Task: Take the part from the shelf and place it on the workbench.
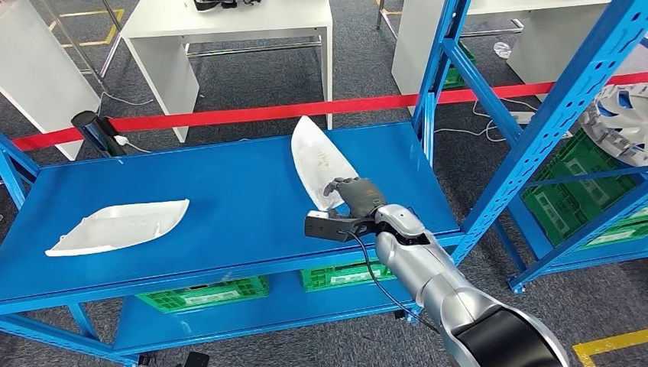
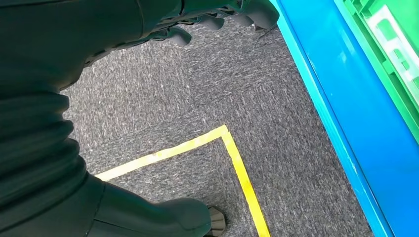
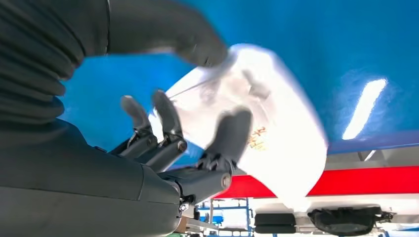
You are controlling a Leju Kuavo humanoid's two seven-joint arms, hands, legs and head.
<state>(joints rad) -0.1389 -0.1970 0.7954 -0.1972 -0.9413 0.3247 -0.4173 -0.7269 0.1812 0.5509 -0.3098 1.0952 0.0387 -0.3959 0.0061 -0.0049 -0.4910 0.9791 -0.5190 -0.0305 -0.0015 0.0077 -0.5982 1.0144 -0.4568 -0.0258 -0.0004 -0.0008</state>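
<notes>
White plastic catches our eye first: a curved, pointed shell part (image 1: pixel 317 162) sits on the blue top of the shelf (image 1: pixel 229 191), toward its right side. Our right robot hand (image 1: pixel 353 196) is over the part's near end; in the right wrist view, the thumb (image 3: pixel 168 34) and the dark fingers (image 3: pixel 230 136) are spread apart on the same side of the part. A second white shell part (image 1: pixel 118 226) lies flat on the left of the same shelf top, well apart from the first. Green crates (image 1: pixel 206 293) sit on the level below. Behind the shelf, a red barrier tape (image 1: pixel 229 115) stretches across grey carpet. Our left robot hand (image 2: pixel 217 17) hangs over the carpet beside a yellow floor line (image 2: pixel 237 163), fingers curled with nothing in them.
</notes>
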